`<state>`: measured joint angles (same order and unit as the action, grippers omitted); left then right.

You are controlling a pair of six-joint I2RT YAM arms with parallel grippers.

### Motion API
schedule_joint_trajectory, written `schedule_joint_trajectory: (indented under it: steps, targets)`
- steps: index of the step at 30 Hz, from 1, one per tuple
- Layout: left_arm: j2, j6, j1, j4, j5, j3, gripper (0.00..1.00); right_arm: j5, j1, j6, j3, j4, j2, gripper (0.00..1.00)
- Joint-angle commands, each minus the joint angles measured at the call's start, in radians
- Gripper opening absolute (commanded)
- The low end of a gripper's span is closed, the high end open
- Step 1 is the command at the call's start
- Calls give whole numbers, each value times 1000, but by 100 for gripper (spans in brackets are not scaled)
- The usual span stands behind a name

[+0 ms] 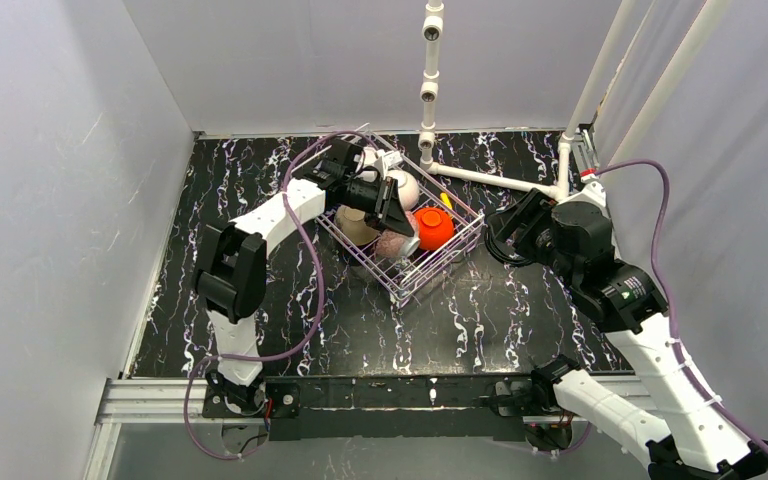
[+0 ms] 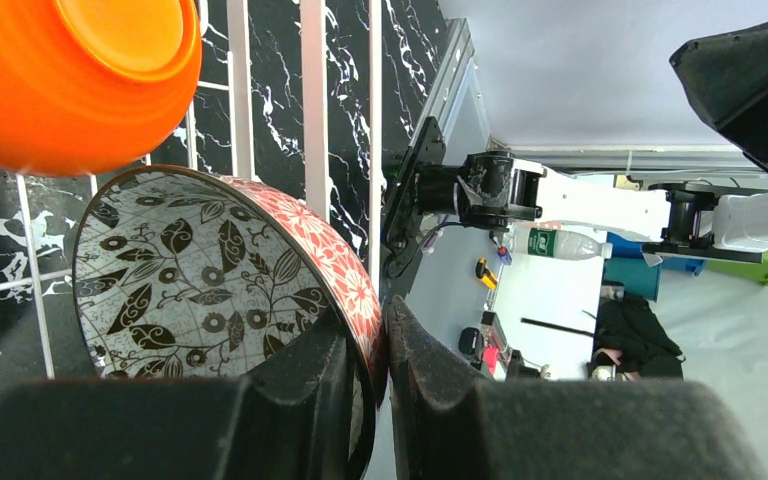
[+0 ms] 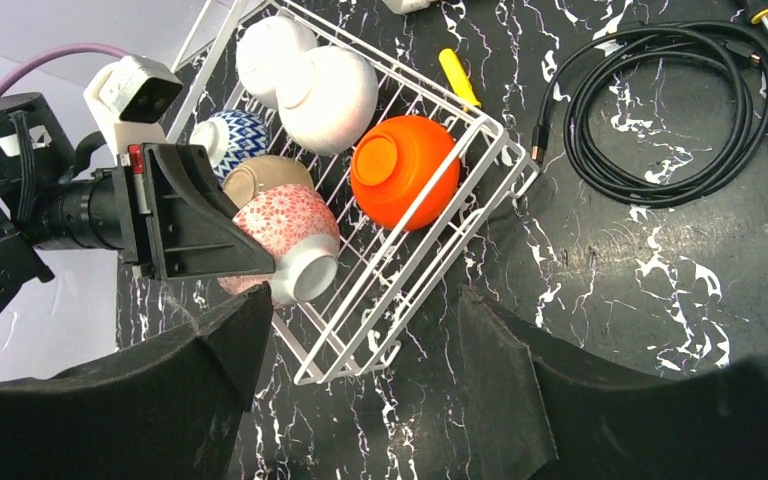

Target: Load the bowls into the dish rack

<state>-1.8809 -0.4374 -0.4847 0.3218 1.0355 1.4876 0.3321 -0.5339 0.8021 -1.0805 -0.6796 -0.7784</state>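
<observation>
Pink floral bowl (image 2: pixel 190 280), thin rim in left hand (image 2: pixel 374 345)

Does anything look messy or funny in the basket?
The dish rack sits crooked on the table, and the bowls in it lie jumbled: the orange bowl is tipped over, base showing, and the pink flowered bowl, pinched at its rim by the left gripper, lies sideways. A black cable is coiled beside the rack.

Overhead plus two close wrist views sharing the dish rack (image 1: pixel 432 271)
</observation>
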Motion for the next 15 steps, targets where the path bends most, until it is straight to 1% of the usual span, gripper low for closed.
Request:
schedule_joint_trajectory:
  steps: [1, 6, 8, 12, 15]
  targets:
    - [13, 36, 1, 49, 74, 67, 0, 12, 3, 1, 13, 30, 5, 77]
    - [-30, 29, 1, 51, 85, 63, 0, 26, 2, -10, 20, 33, 0, 77]
    - [-40, 0, 1, 35, 92, 63, 0, 19, 2, -17, 15, 30, -7, 77]
    - [-89, -33, 1, 18, 163, 78, 0, 12, 2, -21, 12, 22, -12, 77]
    - [-127, -27, 1, 47, 169, 102, 0, 12, 3, -10, 21, 25, 1, 77]
